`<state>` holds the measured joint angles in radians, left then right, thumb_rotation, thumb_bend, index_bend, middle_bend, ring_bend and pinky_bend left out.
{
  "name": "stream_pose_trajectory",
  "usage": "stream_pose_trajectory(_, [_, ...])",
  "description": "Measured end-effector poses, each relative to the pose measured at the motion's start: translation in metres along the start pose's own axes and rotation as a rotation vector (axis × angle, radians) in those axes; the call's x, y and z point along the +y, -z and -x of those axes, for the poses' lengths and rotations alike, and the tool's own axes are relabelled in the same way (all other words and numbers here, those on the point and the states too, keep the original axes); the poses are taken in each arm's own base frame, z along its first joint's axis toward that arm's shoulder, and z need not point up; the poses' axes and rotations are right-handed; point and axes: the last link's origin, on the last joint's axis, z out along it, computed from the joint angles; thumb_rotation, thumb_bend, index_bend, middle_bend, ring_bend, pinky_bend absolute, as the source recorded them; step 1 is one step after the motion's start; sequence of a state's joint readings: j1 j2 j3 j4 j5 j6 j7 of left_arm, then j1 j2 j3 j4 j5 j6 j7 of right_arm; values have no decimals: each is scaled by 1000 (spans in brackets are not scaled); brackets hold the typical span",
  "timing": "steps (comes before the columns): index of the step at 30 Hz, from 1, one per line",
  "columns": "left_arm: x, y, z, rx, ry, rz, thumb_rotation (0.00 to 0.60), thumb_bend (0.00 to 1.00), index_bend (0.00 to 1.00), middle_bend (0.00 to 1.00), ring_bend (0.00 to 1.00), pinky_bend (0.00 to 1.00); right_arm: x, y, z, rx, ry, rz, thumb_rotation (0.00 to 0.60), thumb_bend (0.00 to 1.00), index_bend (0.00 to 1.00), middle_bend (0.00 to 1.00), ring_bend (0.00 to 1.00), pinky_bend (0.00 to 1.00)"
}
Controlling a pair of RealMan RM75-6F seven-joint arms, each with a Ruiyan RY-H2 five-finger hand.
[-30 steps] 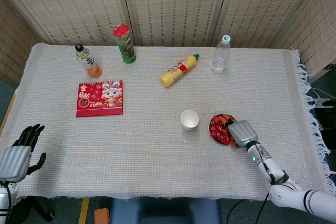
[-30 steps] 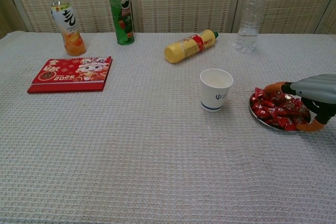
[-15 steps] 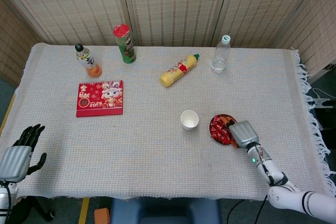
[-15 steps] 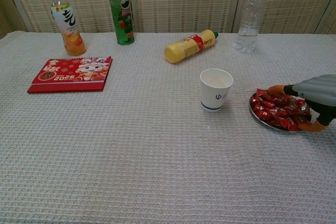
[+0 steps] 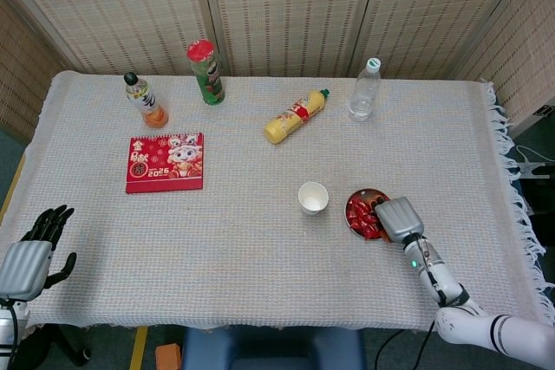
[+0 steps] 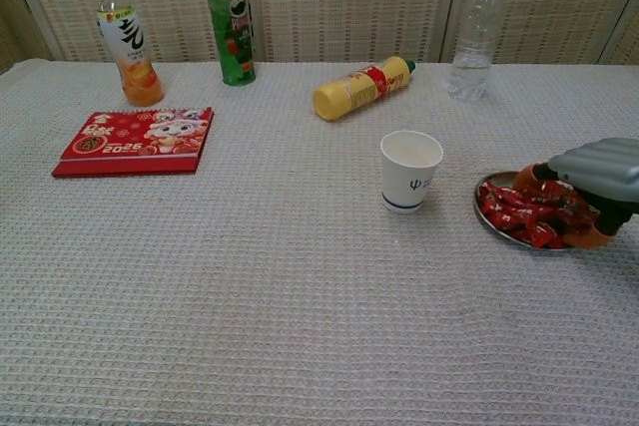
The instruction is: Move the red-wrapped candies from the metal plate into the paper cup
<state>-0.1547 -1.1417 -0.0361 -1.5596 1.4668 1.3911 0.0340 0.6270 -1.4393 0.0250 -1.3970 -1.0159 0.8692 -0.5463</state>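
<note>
Right hand: fingers curled down into red-wrapped candies heaped on metal plate; whether any candy is gripped, cannot tell. Paper cup stands near plate, empty-looking. Left hand spread, holding nothing, at table edge.

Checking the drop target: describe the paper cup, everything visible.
The paper cup is white with a blue band near its base and a small blue mark on its side. It stands upright and open-topped on the woven cloth, apparently empty, left of the metal plate and touching nothing else.
</note>
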Motion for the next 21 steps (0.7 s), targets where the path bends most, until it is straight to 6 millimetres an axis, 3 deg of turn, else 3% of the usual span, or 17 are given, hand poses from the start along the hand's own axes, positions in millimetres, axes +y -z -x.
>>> stream_pose_trajectory(7, [-1, 0, 0, -2, -1, -1, 600, 431, 0, 0, 0, 325, 0, -2, 2, 0, 25, 7, 600, 246, 353, 268, 730, 993])
stream_pose_trajectory(16, [-1, 0, 0, -11, -5, 2, 600, 434, 0, 0, 0, 331, -4, -6, -2, 12, 54, -2, 600, 444, 405, 328, 730, 1000])
stream_pose_trajectory(21, [-1, -1, 0, -12, -5, 2, 600, 434, 0, 0, 0, 334, -7, -6, -6, 27, 80, -5, 600, 474, 435, 357, 730, 1000])
